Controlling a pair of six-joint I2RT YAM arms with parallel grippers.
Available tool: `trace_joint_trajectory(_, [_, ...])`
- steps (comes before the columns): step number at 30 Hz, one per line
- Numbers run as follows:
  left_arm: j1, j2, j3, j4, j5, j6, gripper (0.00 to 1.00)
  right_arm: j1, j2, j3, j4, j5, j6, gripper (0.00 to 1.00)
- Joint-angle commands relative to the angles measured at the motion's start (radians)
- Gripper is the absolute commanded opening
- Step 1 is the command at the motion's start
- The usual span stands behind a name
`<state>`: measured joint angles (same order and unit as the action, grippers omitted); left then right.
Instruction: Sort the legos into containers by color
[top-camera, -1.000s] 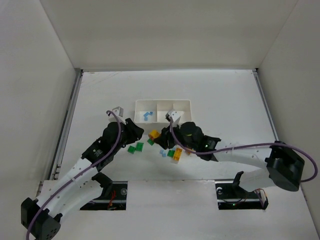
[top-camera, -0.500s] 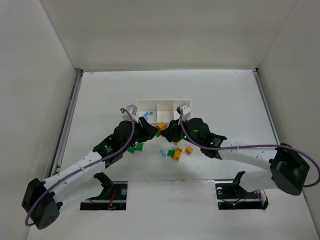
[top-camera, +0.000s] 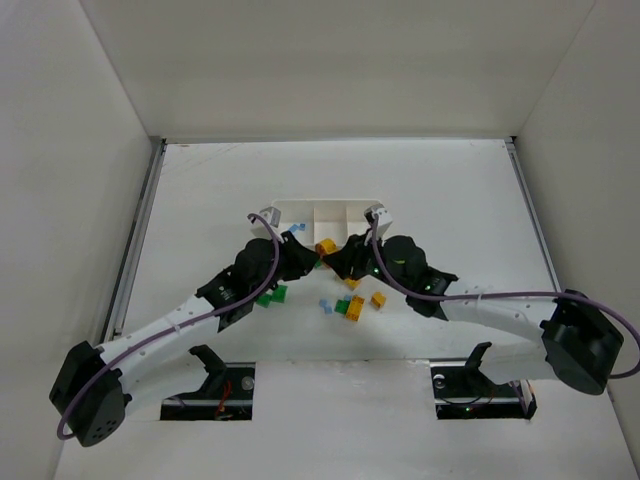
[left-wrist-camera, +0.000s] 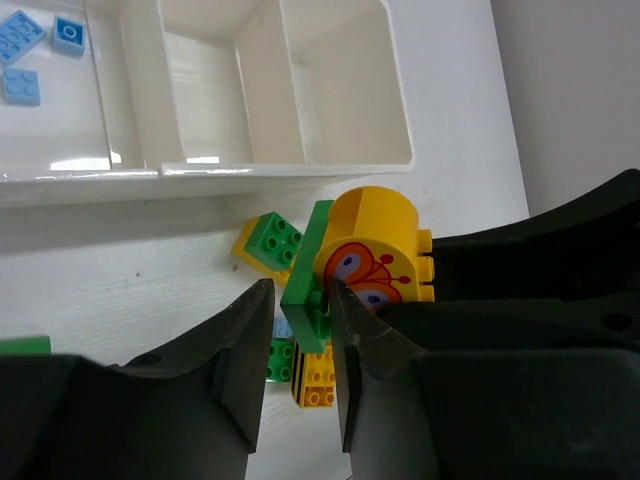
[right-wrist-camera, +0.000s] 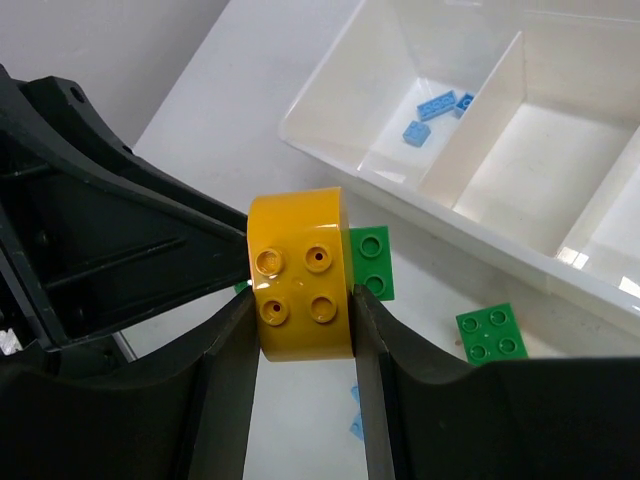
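Note:
My right gripper (right-wrist-camera: 302, 300) is shut on a rounded yellow lego (right-wrist-camera: 300, 270) with a painted face (left-wrist-camera: 375, 240), held just in front of the white tray (top-camera: 300, 206). A thin green lego plate (left-wrist-camera: 305, 300) sticks to its side. My left gripper (left-wrist-camera: 302, 290) meets it from the other side, jaws pinched onto that green plate (right-wrist-camera: 372, 262); only a sliver shows at one finger. The tray's containers (left-wrist-camera: 250, 170) hold pale blue legos (left-wrist-camera: 20, 35) in the left one. The other two look bare.
Loose legos lie on the table below the grippers: green ones (top-camera: 270, 296), yellow ones (top-camera: 377, 299) and small blue ones (top-camera: 325, 306). A green brick (right-wrist-camera: 490, 332) lies by the tray's front wall. White walls enclose the table.
The right gripper moved up toward the tray, the left moved mostly to the right, and they came together. The left jaws narrowed onto the green plate stuck to the yellow lego that the right gripper still holds.

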<state>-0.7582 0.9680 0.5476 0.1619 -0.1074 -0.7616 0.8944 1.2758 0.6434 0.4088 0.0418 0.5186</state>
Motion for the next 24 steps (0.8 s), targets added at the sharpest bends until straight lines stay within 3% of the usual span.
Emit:
trace_joint_trajectory(1, [-0.014,0.005,0.029,0.074,-0.002,-0.007,0.23,-0.01,-0.013,-0.008,0.136,-0.029,0.053,0.22])
trace_joint_trajectory(13, [-0.008,-0.095,-0.043,0.108,-0.083,-0.005,0.04,-0.128,-0.073,-0.053,0.219,-0.152,0.201,0.22])
trace_joint_trajectory(24, [0.035,-0.19,-0.092,0.024,-0.095,0.01,0.03,-0.223,-0.076,-0.008,0.18,-0.186,0.215,0.22])
